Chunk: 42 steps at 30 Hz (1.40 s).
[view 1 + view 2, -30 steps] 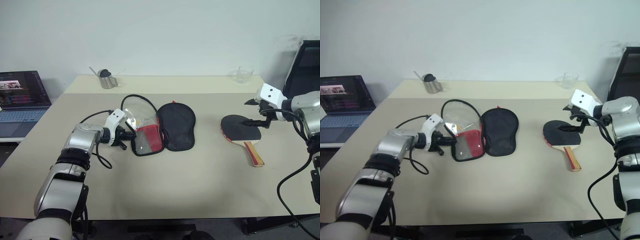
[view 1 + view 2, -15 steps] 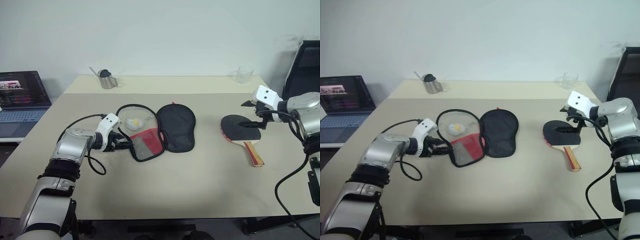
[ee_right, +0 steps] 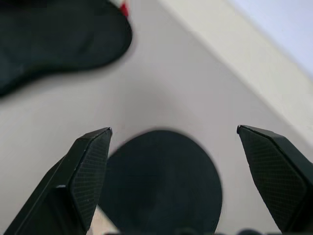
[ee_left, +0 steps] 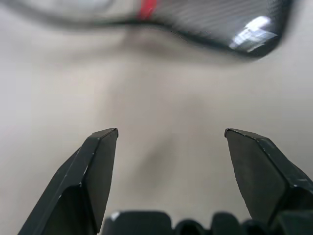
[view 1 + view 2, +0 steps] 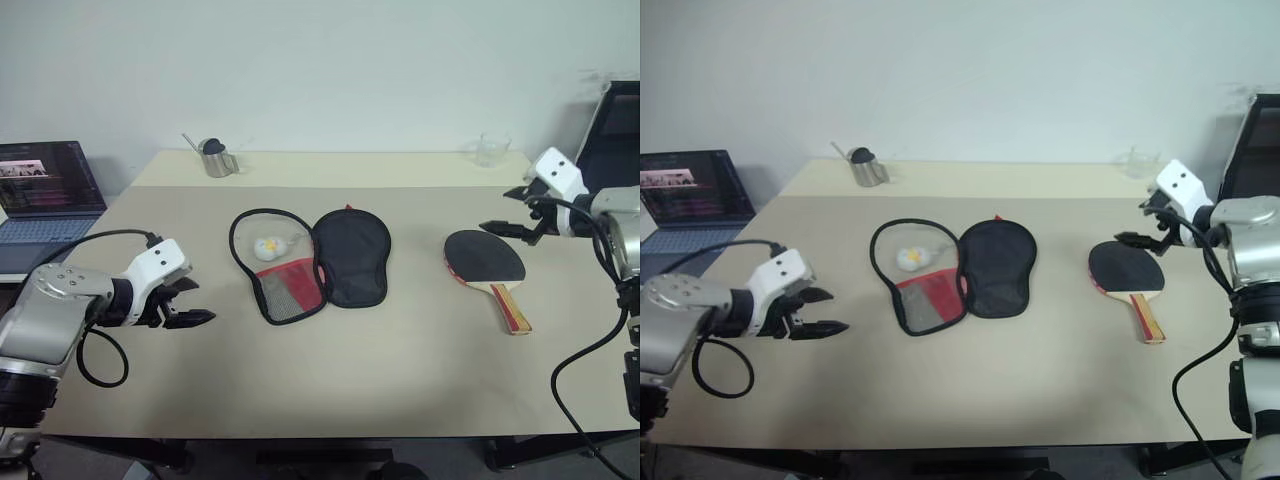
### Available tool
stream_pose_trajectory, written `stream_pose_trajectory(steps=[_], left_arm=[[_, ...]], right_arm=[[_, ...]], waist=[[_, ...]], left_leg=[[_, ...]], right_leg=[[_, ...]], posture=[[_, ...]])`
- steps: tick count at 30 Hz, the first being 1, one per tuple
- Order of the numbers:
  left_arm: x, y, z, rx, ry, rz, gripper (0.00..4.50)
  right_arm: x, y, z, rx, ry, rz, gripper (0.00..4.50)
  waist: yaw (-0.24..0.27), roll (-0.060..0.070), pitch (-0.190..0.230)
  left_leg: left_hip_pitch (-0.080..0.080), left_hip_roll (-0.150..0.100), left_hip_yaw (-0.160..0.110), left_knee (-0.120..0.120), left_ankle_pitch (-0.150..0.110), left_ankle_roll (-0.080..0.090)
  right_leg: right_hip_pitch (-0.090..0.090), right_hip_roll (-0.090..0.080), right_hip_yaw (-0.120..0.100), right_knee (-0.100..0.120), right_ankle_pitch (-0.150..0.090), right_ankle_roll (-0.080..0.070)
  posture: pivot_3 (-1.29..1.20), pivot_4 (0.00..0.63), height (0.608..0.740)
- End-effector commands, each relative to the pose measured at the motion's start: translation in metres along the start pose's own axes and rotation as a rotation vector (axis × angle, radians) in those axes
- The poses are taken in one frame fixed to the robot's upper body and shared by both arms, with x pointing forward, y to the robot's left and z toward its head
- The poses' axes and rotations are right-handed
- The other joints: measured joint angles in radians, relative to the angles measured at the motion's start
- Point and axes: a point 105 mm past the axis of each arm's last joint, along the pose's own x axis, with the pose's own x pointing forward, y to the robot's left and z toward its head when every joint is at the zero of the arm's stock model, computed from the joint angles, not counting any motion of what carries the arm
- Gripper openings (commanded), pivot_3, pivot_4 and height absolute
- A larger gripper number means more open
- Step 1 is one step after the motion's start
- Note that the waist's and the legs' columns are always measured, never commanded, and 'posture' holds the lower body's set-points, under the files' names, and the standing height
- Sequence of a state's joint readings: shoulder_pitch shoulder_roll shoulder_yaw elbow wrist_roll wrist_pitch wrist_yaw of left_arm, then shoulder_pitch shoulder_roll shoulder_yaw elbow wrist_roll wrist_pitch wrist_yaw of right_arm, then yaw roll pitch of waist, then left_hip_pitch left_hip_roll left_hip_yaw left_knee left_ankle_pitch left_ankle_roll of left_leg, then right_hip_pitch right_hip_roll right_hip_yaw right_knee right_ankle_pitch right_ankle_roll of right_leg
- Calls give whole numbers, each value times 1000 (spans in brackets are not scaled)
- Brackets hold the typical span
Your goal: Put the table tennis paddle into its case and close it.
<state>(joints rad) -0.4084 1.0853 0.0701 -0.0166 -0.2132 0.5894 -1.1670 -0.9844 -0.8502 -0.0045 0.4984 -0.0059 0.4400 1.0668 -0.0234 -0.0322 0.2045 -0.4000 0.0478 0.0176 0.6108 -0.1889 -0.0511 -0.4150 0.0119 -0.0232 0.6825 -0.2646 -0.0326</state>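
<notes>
On the table [image 5: 400, 350], centre, the case [image 5: 310, 262] lies unzipped and spread flat. Right of it, apart, rests the table tennis paddle [image 5: 487, 265], uncased. My left gripper [image 5: 190, 303] hangs wide, empty, left of the case; my right gripper [image 5: 505, 212] gapes wide above the paddle.

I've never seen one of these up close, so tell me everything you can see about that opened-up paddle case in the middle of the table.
The case is a soft fabric, paddle-shaped zip cover lying flat and spread open on the table. Its right half is plain black; its left half is black-rimmed with a red lower part under mesh. A small white-yellow charm lies in the left half. Neither gripper touches it.
</notes>
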Motion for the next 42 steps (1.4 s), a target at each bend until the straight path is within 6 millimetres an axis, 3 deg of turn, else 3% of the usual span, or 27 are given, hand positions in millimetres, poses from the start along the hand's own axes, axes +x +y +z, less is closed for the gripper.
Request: stream_pose_trajectory(steps=[1, 5, 9, 12, 16, 21, 26, 33, 39, 42], left_arm=[[-22, -4, 58, 124, -206, -10, 3799], [-16, -27, 119, 208, -462, -130, 3799], [-6, -24, 143, 183, -545, -121, 3799], [-3, -30, 142, 193, -541, -165, 3799], [0, -33, 143, 194, -551, -198, 3799], [5, -40, 142, 187, -542, -268, 3799], [4, -36, 135, 171, -513, -267, 3799], [2, -35, 128, 154, -491, -252, 3799], [-1, -36, 125, 146, -478, -235, 3799], [-3, -34, 122, 139, -468, -213, 3855]], right_arm=[[-11, -6, -1, 121, -26, -81, 4500], [-10, -11, -25, 270, 41, -217, 4500], [-22, -23, -60, 484, 170, -441, 4500], [-34, -23, -77, 600, 244, -582, 4500], [-35, 0, -84, 678, 286, -600, 4500], [-22, 37, -91, 814, 344, -493, 4500], [-13, 68, -92, 798, 374, -380, 4500], [-5, 71, -123, 802, 432, -418, 4500], [13, 73, -120, 784, 414, -388, 4500], [26, 79, -116, 776, 403, -364, 3963]], waist=[[6, -1, -1], [15, -1, -1], [14, -1, -1], [1, -1, -1], [-14, -1, -1], [-18, -2, -1], [-15, -2, -1], [-17, -2, -1], [-20, -5, -3], [-31, -9, -6]], left_leg=[[0, 0, 0, 0, 0, 0], [0, -1, 1, 2, 0, 0], [0, -1, 5, 2, 0, 1], [0, -1, 8, 1, 0, 1], [-1, 0, 10, 0, 0, 1], [0, 0, 11, 1, 0, 1], [0, 0, 11, 1, 0, 1], [0, -1, 11, 1, -1, 2], [0, 0, 11, 1, -1, 2], [0, 0, 11, 1, -1, 2]], right_leg=[[0, 0, 0, 0, 0, 0], [1, 0, 1, 0, 1, 2], [1, 1, 6, 0, 3, 4], [-2, 1, 9, 0, 3, 5], [-5, 2, 12, 0, 3, 5], [-6, 2, 13, 4, 3, 5], [-6, 3, 13, 4, 3, 5], [-6, 3, 13, 4, 3, 5], [-6, 3, 13, 4, 3, 5], [-5, 3, 13, 4, 4, 6]], posture=[[0, 150, 740], [0, 150, 740], [0, 150, 740], [0, 150, 740], [0, 150, 740], [0, 150, 740], [0, 150, 740], [0, 150, 740], [0, 150, 740], [0, 150, 740]])
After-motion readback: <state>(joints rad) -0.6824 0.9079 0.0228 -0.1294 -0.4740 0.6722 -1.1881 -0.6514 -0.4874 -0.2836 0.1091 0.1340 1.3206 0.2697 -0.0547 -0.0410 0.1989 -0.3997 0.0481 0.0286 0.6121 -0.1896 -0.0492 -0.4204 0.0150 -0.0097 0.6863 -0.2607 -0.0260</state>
